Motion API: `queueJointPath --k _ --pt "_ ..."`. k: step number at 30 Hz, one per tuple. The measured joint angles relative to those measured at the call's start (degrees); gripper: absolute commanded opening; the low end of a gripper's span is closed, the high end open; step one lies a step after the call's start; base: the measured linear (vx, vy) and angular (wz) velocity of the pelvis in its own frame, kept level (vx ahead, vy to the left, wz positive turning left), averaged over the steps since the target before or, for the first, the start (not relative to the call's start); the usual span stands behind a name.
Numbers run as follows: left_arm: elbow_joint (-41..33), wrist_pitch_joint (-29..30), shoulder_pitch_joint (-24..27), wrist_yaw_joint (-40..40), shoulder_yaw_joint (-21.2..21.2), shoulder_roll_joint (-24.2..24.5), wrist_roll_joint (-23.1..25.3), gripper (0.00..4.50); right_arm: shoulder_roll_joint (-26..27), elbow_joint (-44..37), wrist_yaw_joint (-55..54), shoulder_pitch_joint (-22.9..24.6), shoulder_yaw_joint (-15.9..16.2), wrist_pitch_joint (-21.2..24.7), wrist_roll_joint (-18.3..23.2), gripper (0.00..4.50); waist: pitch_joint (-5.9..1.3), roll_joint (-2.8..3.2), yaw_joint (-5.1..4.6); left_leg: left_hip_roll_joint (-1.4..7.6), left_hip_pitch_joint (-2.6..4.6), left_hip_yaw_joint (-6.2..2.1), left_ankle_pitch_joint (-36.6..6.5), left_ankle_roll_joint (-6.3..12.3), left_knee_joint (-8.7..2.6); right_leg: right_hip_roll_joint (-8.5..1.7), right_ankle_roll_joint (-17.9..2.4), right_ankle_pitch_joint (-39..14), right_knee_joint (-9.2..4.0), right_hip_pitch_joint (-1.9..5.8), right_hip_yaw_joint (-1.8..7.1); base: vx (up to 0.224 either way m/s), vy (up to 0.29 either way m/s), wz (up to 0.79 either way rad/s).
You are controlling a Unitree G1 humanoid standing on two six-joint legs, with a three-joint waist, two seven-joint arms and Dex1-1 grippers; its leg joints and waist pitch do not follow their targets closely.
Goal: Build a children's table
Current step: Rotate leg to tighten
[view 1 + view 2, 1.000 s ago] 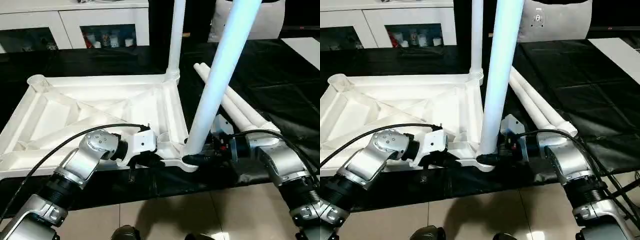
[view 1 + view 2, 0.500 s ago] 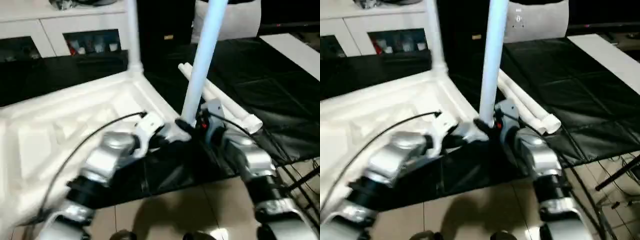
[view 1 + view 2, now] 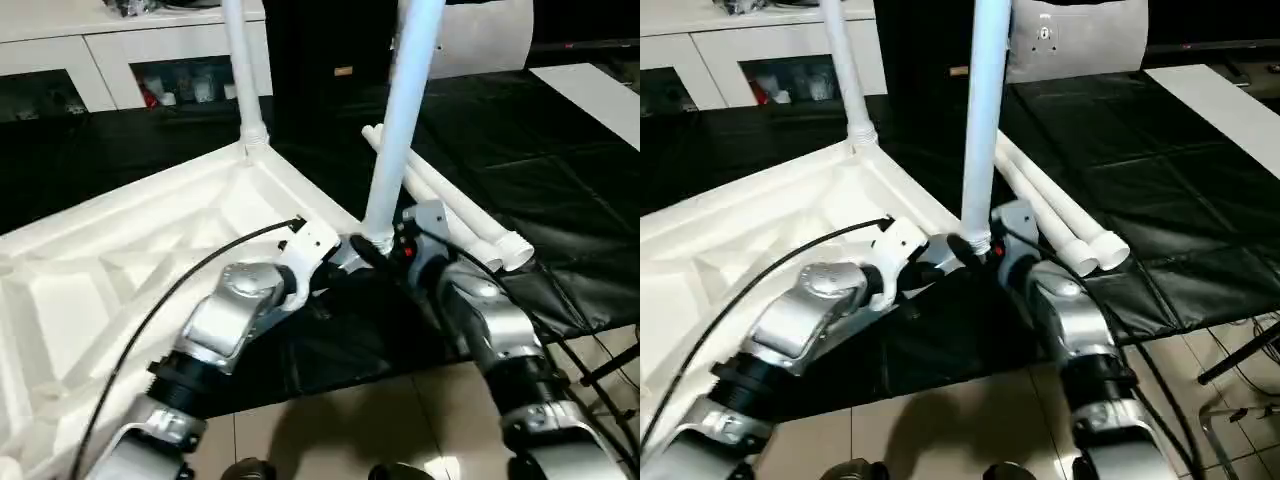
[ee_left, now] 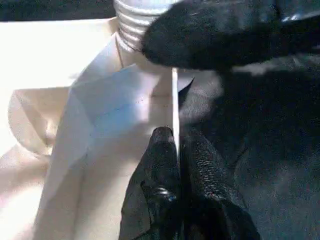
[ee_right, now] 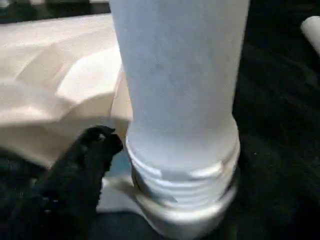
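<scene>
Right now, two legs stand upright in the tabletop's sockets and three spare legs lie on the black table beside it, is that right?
Not quite: two spare legs lie there, not three, as the left eye view shows. Two legs, far and near, do stand in the tabletop.

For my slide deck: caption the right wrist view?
Threaded base of a white leg seated in the tabletop corner socket.

An upright white tapered tube leg (image 3: 400, 120) blocks the white ribbed plastic tabletop's (image 3: 130, 260) near corner; another (image 3: 240, 65) stands at its far corner. Two loose white legs (image 3: 450, 205) lie alongside on the black-covered work table (image 3: 560, 170), whose right side lies open.
</scene>
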Motion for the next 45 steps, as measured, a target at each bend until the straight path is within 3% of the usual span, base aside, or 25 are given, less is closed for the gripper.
queueJointPath --k 6,12,24,35,42,45 --pt "1.0 -4.5 -0.3 -5.8 -1.4 4.1 -0.6 0.0 -6.7 -3.2 10.1 0.7 0.0 -1.5 0.9 4.43 0.03 -0.04 0.08 0.0 -0.22 -0.05 0.0 0.01 0.0 0.01 0.0 0.0 -0.05 -0.1 -0.05 0.0 0.0 0.0" --pt "3.0 -11.6 -0.7 -15.5 -3.0 9.7 -1.2 0.0 -13.8 -4.7 21.7 0.7 1.3 -2.5 2.4 4.43 0.03 -0.05 1.2 0.01 -0.31 -0.11 0.0 0.03 0.14 0.0 0.0 0.0 -0.02 -0.13 -0.09 0.0 0.0 0.0" --pt "3.8 -20.6 -1.3 -28.9 -6.8 14.7 -1.9 0.0 -17.3 -6.6 35.9 0.8 7.2 -4.2 2.6 4.43 0.01 -0.09 2.74 0.02 -0.36 -0.09 -0.1 0.12 0.32 -0.03 0.0 0.0 0.07 -0.11 -0.08 0.0 0.0 0.0" --pt "4.7 -22.3 -1.8 -30.0 -7.7 14.2 -2.2 0.0 -15.9 -6.6 37.9 0.8 9.0 -3.7 2.6 3.52 0.0 -0.12 3.12 0.03 -0.36 -0.09 -0.1 0.11 0.43 -0.04 -0.1 0.1 0.1 -0.07 -0.06 0.0 0.0 0.0" --pt "4.7 -22.1 -1.8 -30.0 -7.6 14.3 -2.4 0.0 -15.7 -6.6 38.7 0.9 8.9 -2.0 3.1 2.79 -0.02 -0.15 3.09 0.03 -0.37 -0.09 -0.1 0.12 0.46 -0.04 -0.1 0.1 0.12 -0.07 -0.05 0.0 0.0 0.0" --pt "4.4 -21.2 -1.6 -30.0 -7.1 14.2 -2.8 0.0 -15.1 -6.9 38.1 1.8 8.2 -0.2 4.6 2.71 -0.04 -0.18 3.02 0.04 -0.36 -0.09 -0.1 0.11 0.45 -0.03 -0.1 0.1 0.12 -0.07 -0.05 0.0 0.0 0.0"
